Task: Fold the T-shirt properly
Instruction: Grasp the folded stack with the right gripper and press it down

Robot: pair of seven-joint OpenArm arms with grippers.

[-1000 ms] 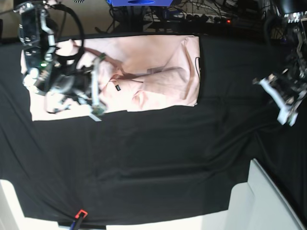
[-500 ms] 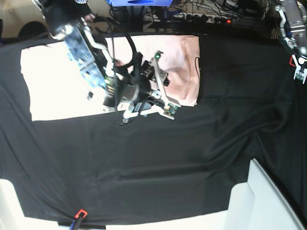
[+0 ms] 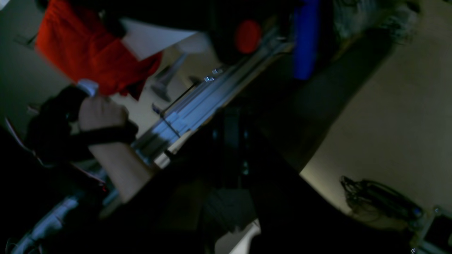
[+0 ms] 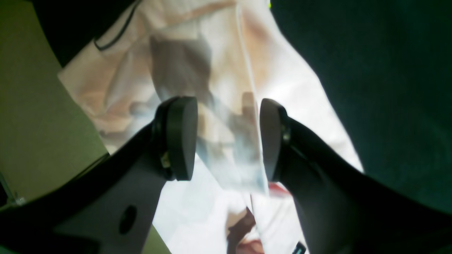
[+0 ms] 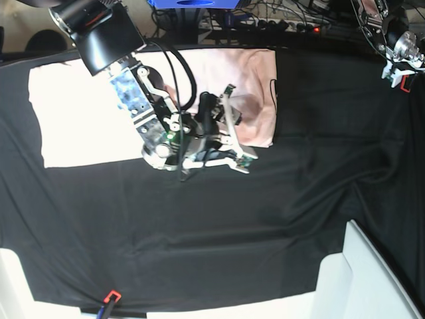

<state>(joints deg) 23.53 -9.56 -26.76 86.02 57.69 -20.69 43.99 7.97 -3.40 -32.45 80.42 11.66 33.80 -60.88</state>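
The pale pink T-shirt (image 5: 80, 113) lies flat along the far side of the black table cloth (image 5: 232, 219), and a black line of print shows near its right edge. My right gripper (image 5: 239, 126) hovers over the shirt's right part. In the right wrist view its two pads (image 4: 180, 137) stand apart above creased pink fabric (image 4: 219, 53), gripping nothing. My left gripper (image 5: 398, 63) is raised at the far right corner, away from the shirt. Its fingers show only dimly in the dark left wrist view.
A white bin (image 5: 358, 279) stands at the near right corner. A small red and black tool (image 5: 109, 297) lies at the near left edge. Cables and a blue object (image 5: 192, 3) run behind the table. A person's hand (image 3: 102, 113) shows in the left wrist view.
My right arm has swung from the shirt's left end to its right part, and its jaws have opened. My left arm has moved toward the far right corner.
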